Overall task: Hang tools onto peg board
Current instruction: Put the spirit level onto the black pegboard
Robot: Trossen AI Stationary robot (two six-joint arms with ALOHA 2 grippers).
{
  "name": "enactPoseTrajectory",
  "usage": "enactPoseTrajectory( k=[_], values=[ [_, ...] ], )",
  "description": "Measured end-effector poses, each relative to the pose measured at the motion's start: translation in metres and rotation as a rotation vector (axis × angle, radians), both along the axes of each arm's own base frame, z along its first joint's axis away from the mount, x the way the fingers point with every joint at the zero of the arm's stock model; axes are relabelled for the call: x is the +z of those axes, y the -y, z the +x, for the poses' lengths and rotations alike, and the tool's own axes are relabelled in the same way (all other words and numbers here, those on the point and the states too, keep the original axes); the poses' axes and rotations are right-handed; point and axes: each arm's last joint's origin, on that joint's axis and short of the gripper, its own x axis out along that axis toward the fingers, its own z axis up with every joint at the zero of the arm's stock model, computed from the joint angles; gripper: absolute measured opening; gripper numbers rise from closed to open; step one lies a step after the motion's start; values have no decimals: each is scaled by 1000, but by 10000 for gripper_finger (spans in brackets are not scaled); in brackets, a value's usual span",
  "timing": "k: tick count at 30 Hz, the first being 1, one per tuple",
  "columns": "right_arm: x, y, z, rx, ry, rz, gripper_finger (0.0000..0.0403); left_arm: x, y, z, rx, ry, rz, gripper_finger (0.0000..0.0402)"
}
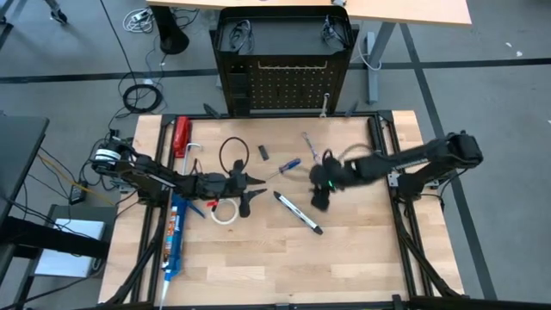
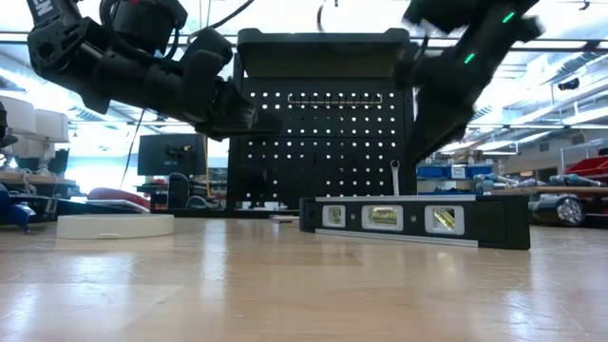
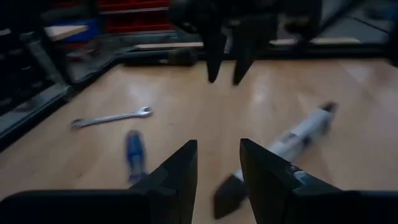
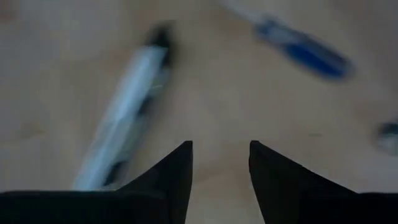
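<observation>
Nearest, the right tool [image 4: 220,163] hangs part-open and empty above the black-and-white level [image 4: 127,115], apparently choosing a pick; next, descend and grip.

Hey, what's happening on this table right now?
Two robot arms are working over a wooden table strewn with tools, in front of an upright peg board. The right gripper hovers open and empty above the black-and-white pen-like tool, near the blue-handled screwdriver. The left gripper, also open and empty, sits by the white tape roll.
</observation>
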Motion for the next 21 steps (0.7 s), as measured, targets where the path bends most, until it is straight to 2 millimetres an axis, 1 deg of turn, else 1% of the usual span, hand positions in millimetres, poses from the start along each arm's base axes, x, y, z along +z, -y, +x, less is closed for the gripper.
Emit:
enactPoseTrajectory(
  k=[4, 8, 11, 15, 18, 21],
  values=[
    [7, -42, -6, 56, 73, -16, 161, -2, 2, 0, -59, -20, 5, 126],
    [1, -72, -10, 18, 99, 5, 161, -2, 0, 0, -14, -23, 8, 126],
    [-7, -91, -10, -32, 122, 23, 161, -1, -1, 0, 52, -7, -4, 126],
    [-25, -112, -14, -93, 102, 34, 161, -1, -4, -1, 139, 1, -12, 126],
    [-37, -127, -18, -106, 92, 35, 161, -1, -5, -1, 173, 7, -21, 126],
    [-45, -138, -21, -103, 98, 22, 161, 0, -5, -1, 199, 21, -24, 127]
  ],
)
